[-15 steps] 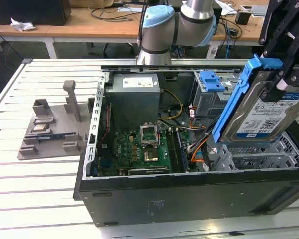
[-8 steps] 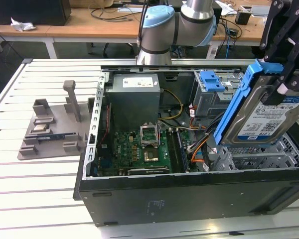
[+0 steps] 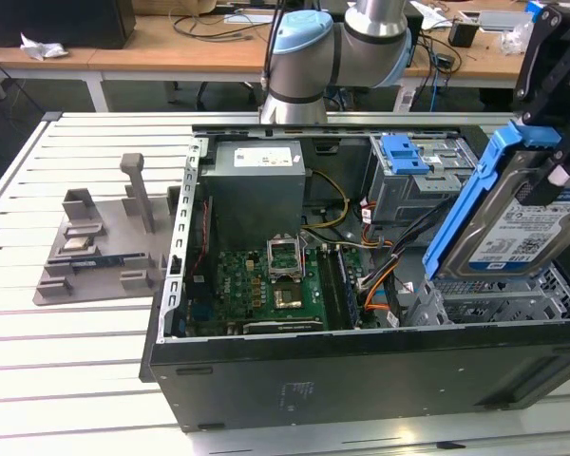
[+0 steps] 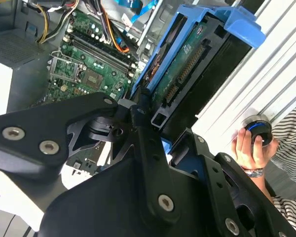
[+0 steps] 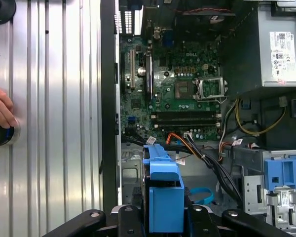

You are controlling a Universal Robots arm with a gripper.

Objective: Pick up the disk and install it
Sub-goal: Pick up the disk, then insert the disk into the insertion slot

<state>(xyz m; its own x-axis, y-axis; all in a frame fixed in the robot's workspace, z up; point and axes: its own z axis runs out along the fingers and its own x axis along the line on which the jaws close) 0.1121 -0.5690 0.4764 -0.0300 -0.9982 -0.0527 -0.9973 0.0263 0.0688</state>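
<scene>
The pincer [image 3: 553, 160] is clamped on the disk [image 3: 513, 228], holding it tilted on edge above one end of the open computer case [image 3: 361, 380] on the slatted tabletop [image 3: 66, 370].

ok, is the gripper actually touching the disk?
Touching. The exterior view shows the gripper clamped on the disk, holding it tilted over the open computer case. The second wrist view shows its fingers pressed against the disk's blue bracket.

Open computer case [image 3: 361, 385] on slatted table [image 3: 76, 366]; green motherboard [image 3: 266, 285], grey power supply [image 3: 256, 195] inside; grey fixture [image 3: 85, 261] beside.
</scene>
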